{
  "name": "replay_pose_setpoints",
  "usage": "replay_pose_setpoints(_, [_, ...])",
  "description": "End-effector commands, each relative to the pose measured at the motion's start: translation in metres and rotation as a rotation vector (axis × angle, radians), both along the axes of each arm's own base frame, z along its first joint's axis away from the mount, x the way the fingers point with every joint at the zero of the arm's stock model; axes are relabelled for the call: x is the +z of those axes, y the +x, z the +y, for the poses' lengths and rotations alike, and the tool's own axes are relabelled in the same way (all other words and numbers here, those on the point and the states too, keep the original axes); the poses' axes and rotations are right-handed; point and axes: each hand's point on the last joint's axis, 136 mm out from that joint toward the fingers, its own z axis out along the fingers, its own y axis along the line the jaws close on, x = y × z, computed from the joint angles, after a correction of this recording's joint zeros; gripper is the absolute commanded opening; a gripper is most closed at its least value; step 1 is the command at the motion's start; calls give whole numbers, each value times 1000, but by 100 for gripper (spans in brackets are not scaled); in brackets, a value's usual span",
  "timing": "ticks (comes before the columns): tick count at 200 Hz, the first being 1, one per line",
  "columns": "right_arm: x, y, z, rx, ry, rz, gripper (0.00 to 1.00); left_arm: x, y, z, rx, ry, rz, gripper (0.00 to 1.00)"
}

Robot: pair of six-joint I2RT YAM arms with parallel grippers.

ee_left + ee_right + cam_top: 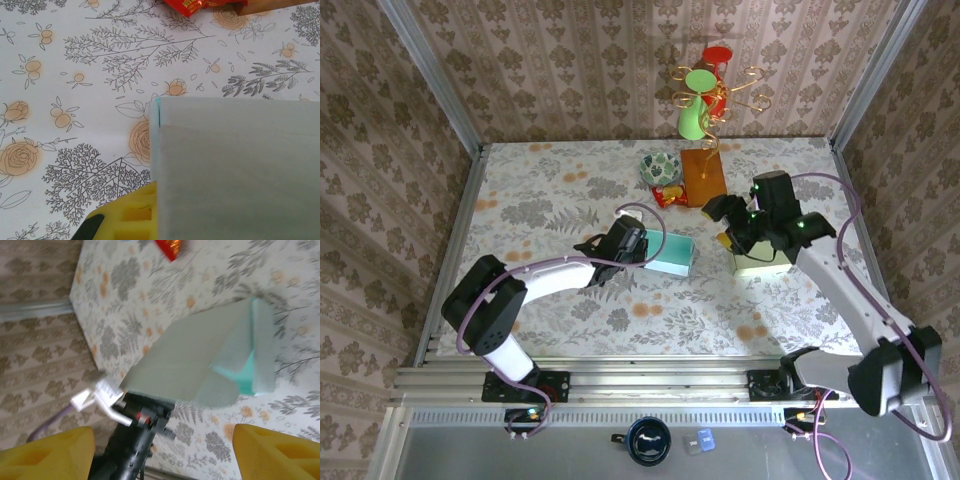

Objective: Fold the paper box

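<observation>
Overhead, two wrist closeups, sharing box (672, 255)

I'm watching the left gripper (142, 412) gripping the box (200, 360); my right fingers (50, 452) are hanging wide apart.

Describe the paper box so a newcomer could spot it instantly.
On the floral table, look near the middle, where the left gripper reaches in from the left. The paper box is in its grip. It is the only pale teal, straight-edged thing there; the red packet and green bowl lie farther back.
</observation>
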Motion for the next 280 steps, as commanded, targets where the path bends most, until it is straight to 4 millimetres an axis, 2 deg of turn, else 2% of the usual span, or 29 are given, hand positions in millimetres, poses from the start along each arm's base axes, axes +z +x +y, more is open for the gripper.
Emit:
replay_pose_setpoints(1, [-16,2,9,11,83,149,71,-34,-26,21,-8,105,111,0])
replay_pose_setpoints(14, [-22,6,13,26,96,183,68,-34,-27,21,-13,111,109,0])
replay_pose_setpoints(18, [-32,8,14,30,93,217,67,-33,-27,21,-14,111,106,0])
replay_pose_setpoints(26, [-37,9,17,41,94,238,67,-33,-27,21,-16,113,104,0])
replay_pose_setpoints(52, [-53,11,22,60,110,286,65,-33,-28,20,-24,112,106,5])
replay_pose_setpoints(133, [-84,1,29,106,111,353,59,-39,-42,19,-61,137,134,13])
replay_pose_setpoints(160, [-90,-2,30,121,106,363,59,-39,-50,21,-65,132,161,21])
replay_pose_setpoints(201, [-97,-4,29,136,82,372,59,-30,-62,19,-85,98,186,37])
replay_pose_setpoints(280, [-92,9,34,219,26,332,64,-14,-80,12,-149,33,198,44])
